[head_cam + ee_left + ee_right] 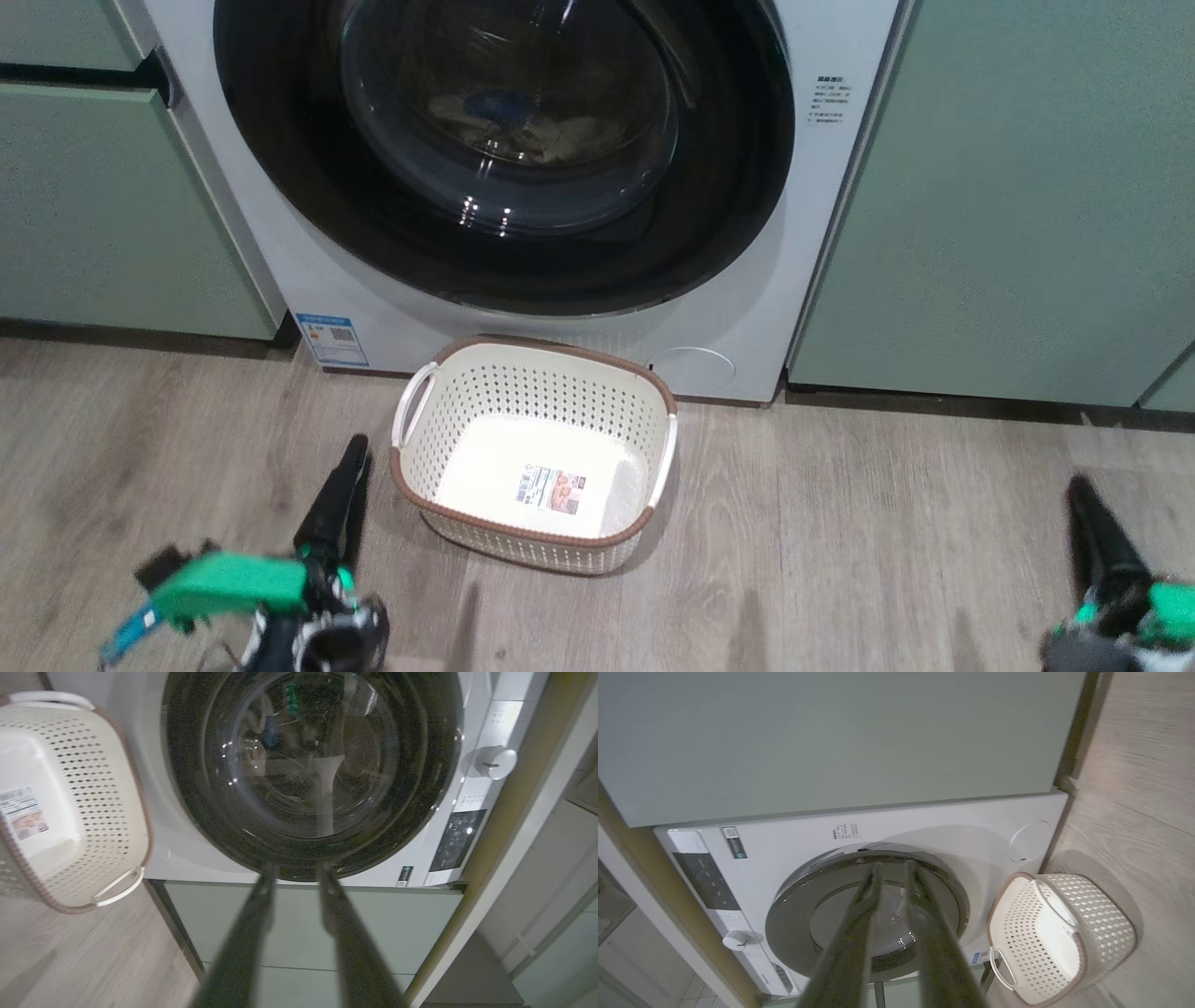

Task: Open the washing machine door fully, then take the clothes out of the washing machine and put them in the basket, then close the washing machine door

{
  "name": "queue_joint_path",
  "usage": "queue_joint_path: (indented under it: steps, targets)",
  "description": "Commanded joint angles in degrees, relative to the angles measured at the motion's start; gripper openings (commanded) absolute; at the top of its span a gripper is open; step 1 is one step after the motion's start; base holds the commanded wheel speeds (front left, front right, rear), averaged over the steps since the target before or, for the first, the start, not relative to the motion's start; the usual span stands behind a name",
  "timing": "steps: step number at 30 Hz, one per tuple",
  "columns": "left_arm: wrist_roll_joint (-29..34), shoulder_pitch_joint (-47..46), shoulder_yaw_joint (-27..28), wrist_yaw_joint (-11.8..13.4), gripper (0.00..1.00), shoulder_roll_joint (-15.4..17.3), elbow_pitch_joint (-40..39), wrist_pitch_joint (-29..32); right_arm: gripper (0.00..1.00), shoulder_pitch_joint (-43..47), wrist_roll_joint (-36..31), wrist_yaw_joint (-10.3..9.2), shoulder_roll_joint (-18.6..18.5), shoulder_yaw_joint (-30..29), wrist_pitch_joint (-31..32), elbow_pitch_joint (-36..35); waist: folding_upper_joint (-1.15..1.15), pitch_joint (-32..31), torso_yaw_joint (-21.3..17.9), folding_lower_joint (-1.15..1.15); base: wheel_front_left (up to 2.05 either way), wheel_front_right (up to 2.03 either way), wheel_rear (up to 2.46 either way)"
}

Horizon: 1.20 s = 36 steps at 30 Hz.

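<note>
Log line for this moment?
stage: not started | glossy black round glass door: closed | blue-trimmed fabric clothes: in white washing machine | cream perforated plastic basket: empty, on floor | left gripper, right gripper: low, empty

Door (pixel 504 149): glossy black rim, clear glass centre with reflections; washer (pixel 747 317) body smooth white with slight sheen, silvery knob (pixel 493 762). Basket (pixel 541 383): matt cream plastic, perforated, ribbed brown rim, smooth white handles, paper sticker (pixel 551 489) on base. Floor (pixel 887 523): matt grey wood grain; cabinets (pixel 1008 187): smooth matt green.
</note>
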Motion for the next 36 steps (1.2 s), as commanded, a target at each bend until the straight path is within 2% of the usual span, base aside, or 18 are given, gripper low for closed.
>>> queue_joint_path:
  steps: [1, 27, 36]
  targets:
    - [0.01, 0.56, -0.07, 0.00, 1.00, -0.16, 0.97, -0.02, 1.00, 0.53, -0.02, 0.00, 0.38, 0.06, -0.03, 1.07, 0.00, 0.00, 0.00, 0.00, 0.00, 0.00, 0.00]
    - [1.47, -0.51, -1.44, -0.11, 1.00, 0.15, -1.04, -3.38, 1.00, -0.03, -2.41, 0.04, 0.08, 1.72, -3.33, -0.65, 0.00, -0.01, 0.01, 0.00, 0.00, 0.00, 0.00]
    - [6.76, -1.20, -2.55, -0.09, 1.00, 1.46, -1.56, -5.49, 1.00, -0.50, -6.52, 0.06, -1.07, 3.22, -5.28, -1.16, 0.00, 0.03, -0.03, 0.00, 0.00, 0.00, 0.00]
